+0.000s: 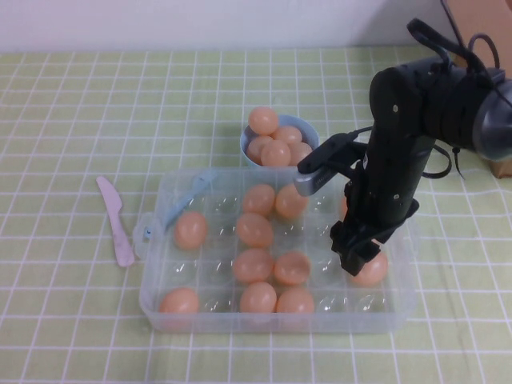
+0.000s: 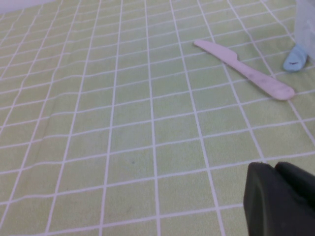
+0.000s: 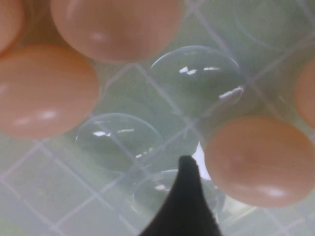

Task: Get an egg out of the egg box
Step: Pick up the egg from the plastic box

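Note:
The clear egg box (image 1: pixel 272 322) lies at the table's middle with several peach-orange eggs in its wells. My right gripper (image 1: pixel 360 260) reaches down into its right end, right at one egg (image 1: pixel 374 270). In the right wrist view this egg (image 3: pixel 261 160) sits beside one dark finger (image 3: pixel 189 196), with a thin gap between them. The other finger is out of view. The jaws are open. My left gripper (image 2: pixel 275 169) is shut and empty, low over the tablecloth left of the box; it does not show in the high view.
A light-blue bowl (image 1: pixel 308 130) holding several eggs stands just behind the box. A pale pink plastic knife (image 1: pixel 116 220) lies left of the box, also in the left wrist view (image 2: pixel 246 71). A blue plastic utensil lies partly under the box's left side. A brown cardboard box (image 1: pixel 488 20) is at the back right.

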You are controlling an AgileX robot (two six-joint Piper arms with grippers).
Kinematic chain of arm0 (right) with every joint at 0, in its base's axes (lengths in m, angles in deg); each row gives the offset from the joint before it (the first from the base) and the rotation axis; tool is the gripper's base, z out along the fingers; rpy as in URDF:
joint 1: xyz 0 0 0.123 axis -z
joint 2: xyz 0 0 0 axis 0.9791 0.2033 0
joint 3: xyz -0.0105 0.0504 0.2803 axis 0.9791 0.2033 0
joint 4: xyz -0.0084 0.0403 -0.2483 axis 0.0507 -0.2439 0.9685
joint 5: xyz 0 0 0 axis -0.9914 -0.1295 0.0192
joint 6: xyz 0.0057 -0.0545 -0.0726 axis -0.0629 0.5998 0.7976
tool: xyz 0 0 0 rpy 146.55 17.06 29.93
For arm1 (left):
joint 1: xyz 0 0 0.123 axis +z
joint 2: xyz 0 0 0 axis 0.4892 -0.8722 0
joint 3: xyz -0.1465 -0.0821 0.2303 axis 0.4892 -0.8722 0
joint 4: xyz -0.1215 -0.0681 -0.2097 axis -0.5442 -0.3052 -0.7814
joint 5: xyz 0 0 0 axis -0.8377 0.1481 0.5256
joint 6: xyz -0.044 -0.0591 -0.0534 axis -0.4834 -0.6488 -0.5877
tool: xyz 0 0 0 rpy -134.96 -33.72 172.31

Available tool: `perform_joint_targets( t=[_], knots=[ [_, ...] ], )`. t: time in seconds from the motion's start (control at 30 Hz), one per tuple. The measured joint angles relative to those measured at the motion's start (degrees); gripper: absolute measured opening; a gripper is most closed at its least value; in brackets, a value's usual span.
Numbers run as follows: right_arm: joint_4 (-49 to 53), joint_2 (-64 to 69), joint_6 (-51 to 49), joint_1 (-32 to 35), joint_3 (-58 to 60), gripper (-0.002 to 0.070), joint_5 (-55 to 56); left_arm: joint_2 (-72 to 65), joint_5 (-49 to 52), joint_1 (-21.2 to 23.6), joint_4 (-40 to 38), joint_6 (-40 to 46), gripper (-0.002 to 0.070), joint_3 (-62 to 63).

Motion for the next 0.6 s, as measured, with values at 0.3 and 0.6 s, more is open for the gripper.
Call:
perform_joint_targets(
  t=[0.3, 0.6],
  knots=[
    [0.1, 2.5, 0.0, 0.0, -0.2, 0.0514, 0.0, 0.0, 0.0, 0.0, 0.0, 0.0, -0.0004, 0.0],
    [0.2, 4.1, -0.1, 0.0, -0.2, 0.0456, -0.1, 0.0, 0.0, 0.0, 0.0, 0.0, -0.0004, 0.0]
  ],
)
